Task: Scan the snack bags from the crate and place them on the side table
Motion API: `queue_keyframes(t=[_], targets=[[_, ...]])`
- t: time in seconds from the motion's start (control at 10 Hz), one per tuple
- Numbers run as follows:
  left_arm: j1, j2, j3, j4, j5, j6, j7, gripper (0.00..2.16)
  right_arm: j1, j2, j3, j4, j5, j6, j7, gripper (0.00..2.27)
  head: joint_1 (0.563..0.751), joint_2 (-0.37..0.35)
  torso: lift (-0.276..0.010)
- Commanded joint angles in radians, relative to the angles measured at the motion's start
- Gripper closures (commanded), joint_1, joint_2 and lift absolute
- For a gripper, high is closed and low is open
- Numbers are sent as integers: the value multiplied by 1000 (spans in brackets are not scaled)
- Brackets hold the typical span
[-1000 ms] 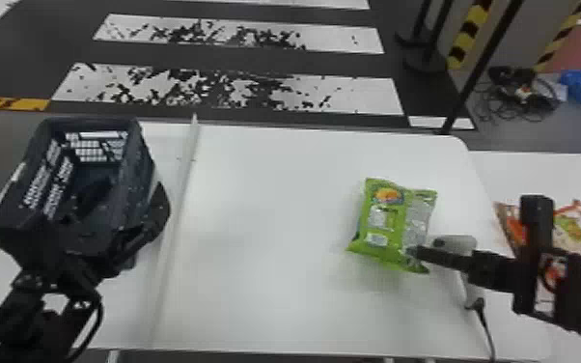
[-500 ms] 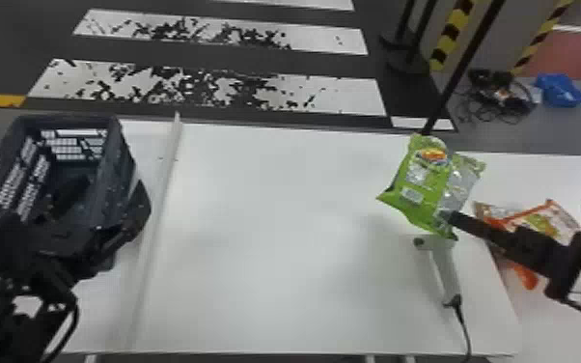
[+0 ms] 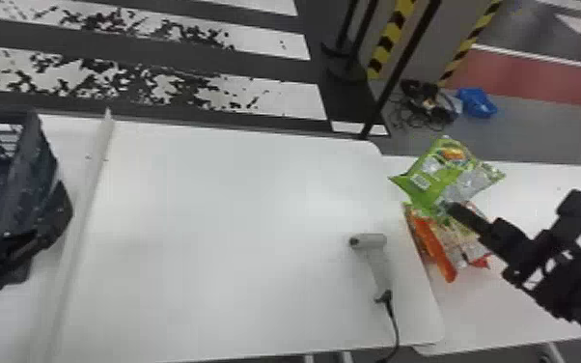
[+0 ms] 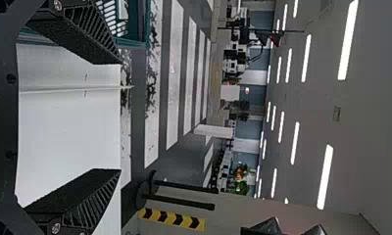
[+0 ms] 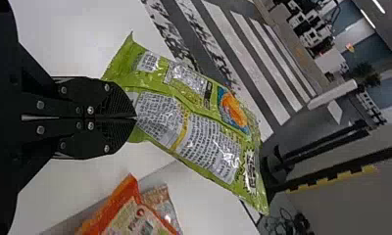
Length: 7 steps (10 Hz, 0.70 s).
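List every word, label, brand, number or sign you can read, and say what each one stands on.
No text can be quoted with certainty.
Green snack bag: dense small print and larger lettering, too small or blurred to read surely.
Orange-edged snack bag: print, too blurred.
Yellow-and-black stripes: a marking, no words seen on it.

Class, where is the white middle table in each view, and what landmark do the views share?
Head view: middle table at centre, between crate and side table.
Left wrist view: between the fingers of the left gripper.
Right wrist view: behind the right gripper and the green bag.
Shared landmark: white floor stripes.
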Motion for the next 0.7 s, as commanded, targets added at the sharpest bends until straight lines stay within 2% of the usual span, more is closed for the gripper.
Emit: queue_keyframes(t=[0.0,0.2,0.3,0.4,0.5,0.6], targets=[[0,0,0,0,0,0,0,83,-17,-11,-5,86,10,-86,-15,2260,695,-310,-50],[2,2,0,0,2,0,0,83,-40,-28,3,185,55,-163,-80,2189,695,-350,-50],[2,2,0,-2,2,0,0,83,-57,-48,10,244,76,-163,-114,1946,695,-350,-50],[3,2,-2,0,2,0,0,83,-65,-57,20,285,92,-166,-167,1808,695,-350,-50],[3,2,-2,0,2,0,-2,83,-72,-71,26,333,92,-184,-193,1538,695,-350,-50],[3,2,-3,-2,2,0,-2,83,-77,-79,26,365,93,-227,-193,836,695,-350,-50]])
